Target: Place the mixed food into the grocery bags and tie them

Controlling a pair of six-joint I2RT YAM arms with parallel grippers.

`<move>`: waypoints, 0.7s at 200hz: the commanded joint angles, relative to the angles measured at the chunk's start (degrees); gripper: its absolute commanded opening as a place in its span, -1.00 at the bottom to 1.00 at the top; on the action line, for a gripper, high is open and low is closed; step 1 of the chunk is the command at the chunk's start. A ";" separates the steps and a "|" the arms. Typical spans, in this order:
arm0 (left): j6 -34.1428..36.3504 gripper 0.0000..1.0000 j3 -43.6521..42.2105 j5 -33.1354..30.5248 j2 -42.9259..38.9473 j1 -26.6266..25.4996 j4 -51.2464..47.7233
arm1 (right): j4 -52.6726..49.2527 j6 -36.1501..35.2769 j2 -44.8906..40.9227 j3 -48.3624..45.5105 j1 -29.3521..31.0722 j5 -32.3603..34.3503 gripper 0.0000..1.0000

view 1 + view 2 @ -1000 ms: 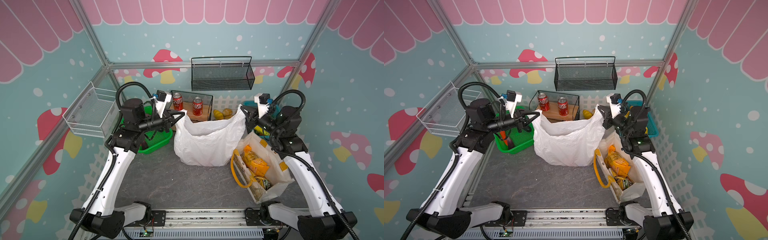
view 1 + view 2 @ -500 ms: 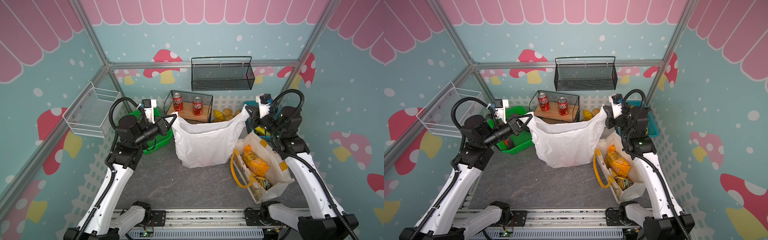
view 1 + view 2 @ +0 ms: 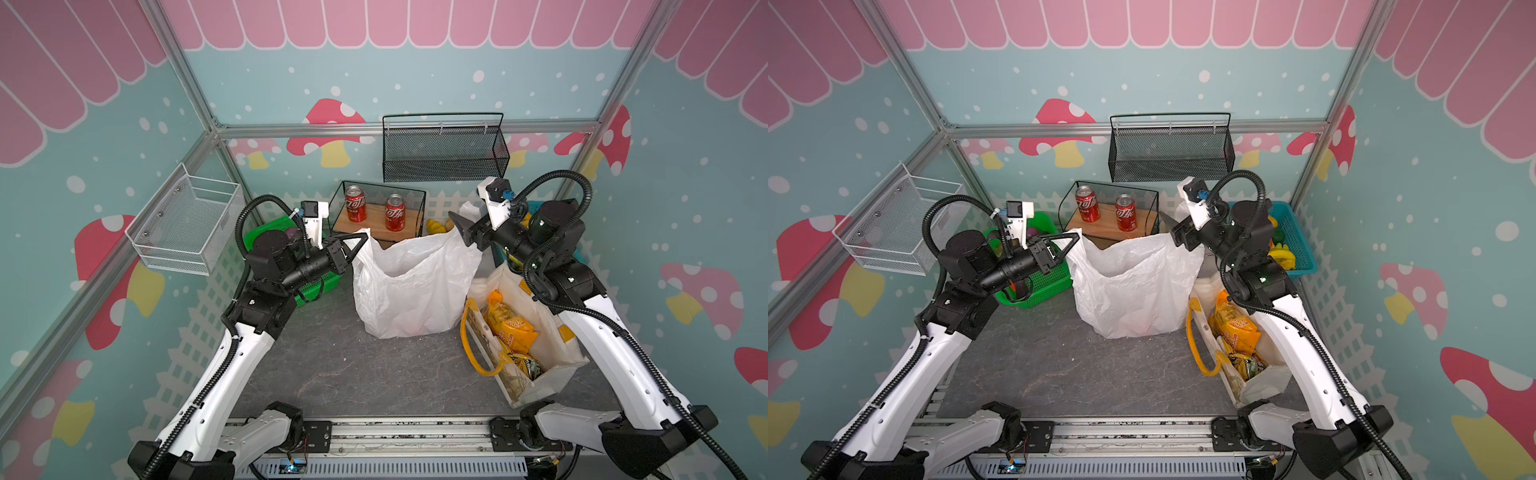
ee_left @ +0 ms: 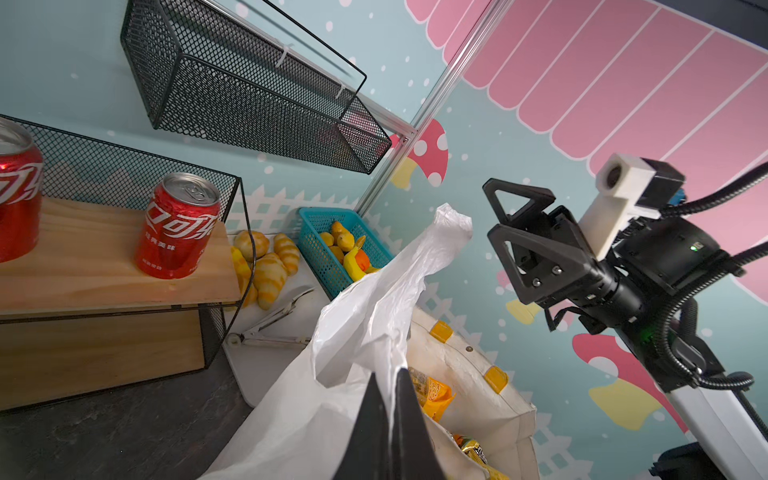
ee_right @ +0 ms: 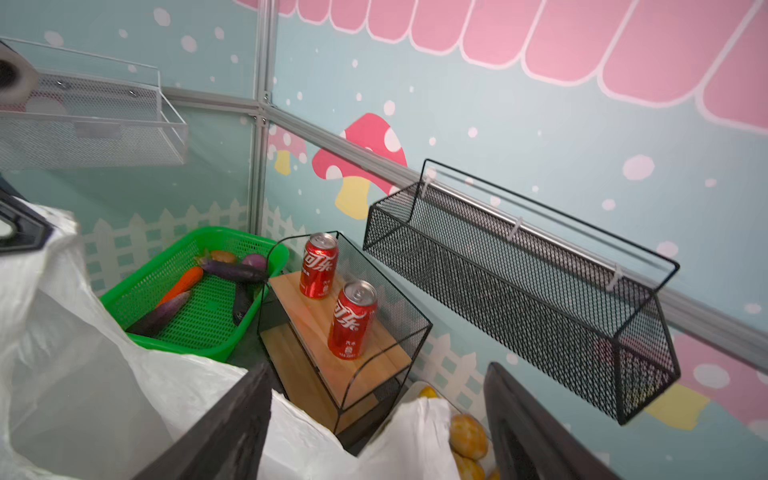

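Note:
The white plastic bag [image 3: 411, 286] [image 3: 1129, 286] stands mid-table with its mouth open. My left gripper [image 3: 365, 239] [image 4: 386, 399] is shut on the bag's left handle. My right gripper [image 3: 459, 226] [image 5: 378, 370] is open, and the right handle [image 4: 449, 224] [image 5: 411, 440] stands loose just outside its fingers, touching neither. The cream tote [image 3: 540, 374] [image 4: 457, 361] lies at the right with yellow-orange snack packets [image 3: 509, 328] [image 3: 1233, 328] inside. Toy vegetables, among them a carrot [image 5: 183, 282], lie in the green basket [image 5: 199, 332] [image 3: 316, 286] behind my left arm.
Two cola cans [image 3: 376, 205] stand on a wire shelf at the back. A black mesh basket [image 3: 444, 151] and a white wire basket [image 3: 187, 224] hang on the walls. A blue basket [image 3: 1287, 237] holds fruit; croissants [image 4: 266, 270] and tongs [image 4: 274, 320] lie beside it.
My right gripper has opened and let go of the bag's right handle. My left arm has kept its gripper almost in place, still gripping the left handle.

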 commanded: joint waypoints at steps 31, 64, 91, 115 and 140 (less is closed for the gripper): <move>0.36 -1.00 1.27 -0.31 -0.67 -0.32 1.34 | 3.64 -6.04 3.02 -1.59 11.08 -5.02 0.65; -0.10 -1.00 1.61 0.46 -1.12 -0.69 1.45 | 14.22 -0.64 4.47 -9.99 14.64 -19.06 0.68; -0.47 -1.00 1.28 1.32 -1.39 -1.08 2.09 | 18.98 1.26 8.27 -11.47 17.14 -22.23 0.68; -0.55 -1.00 0.33 1.45 -2.01 -1.38 3.02 | 22.33 1.84 10.76 -11.90 17.88 -21.94 0.68; -0.55 -1.00 -0.19 1.67 -2.30 -1.39 3.68 | 26.53 4.47 13.03 -12.59 17.97 -20.69 0.69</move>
